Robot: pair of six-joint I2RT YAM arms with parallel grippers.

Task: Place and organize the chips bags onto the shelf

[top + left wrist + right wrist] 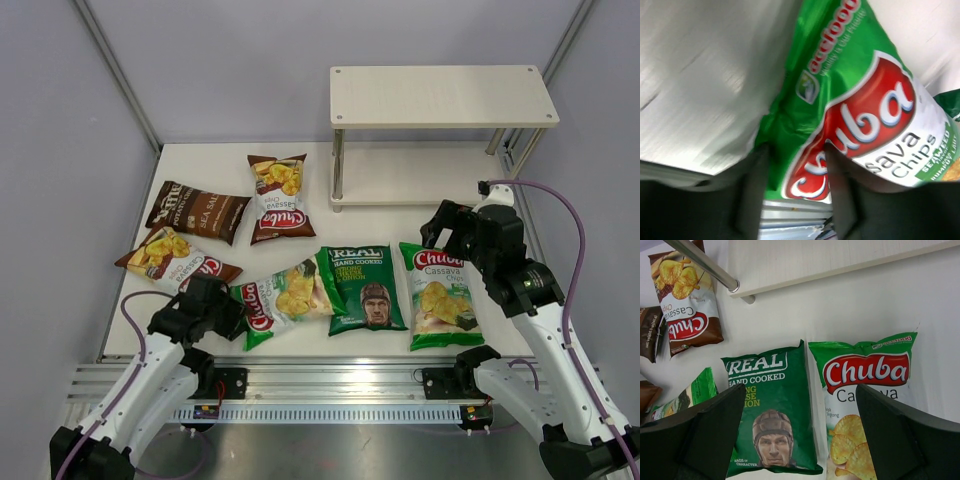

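Glossy foil, puffed with air: six chips bags flat on the white table, none yet on the shelf at the far right. Nearest the left arm, the slanted green-white bag, its red-lettered end between the fingers of the left pincer. Fingers set only partway apart there and pressed against puckered foil, so seemingly clamped on that end, though too blurred for certainty. Right pincer spread wide and holding nothing, above the dark green bag and the straight green-white bag, just in front of the shelf's lower board. Judged light, soft and easily crushed, with brittle contents. Slick skin likely to slip from a loose grip. Flat sealed end or corner probably the safest hold, the swollen belly the worst. Likely to sag and swing when lifted by one end, calling for a slow carry and a flat landing on the board. Hard to make out: the left fingertips' contact with the foil, lost in blur and under the bag. Cut off: the lower edge of the straight green-white bag in the right wrist view, and most of the brown bags there. Hidden: the shelf's far legs, behind its top board.
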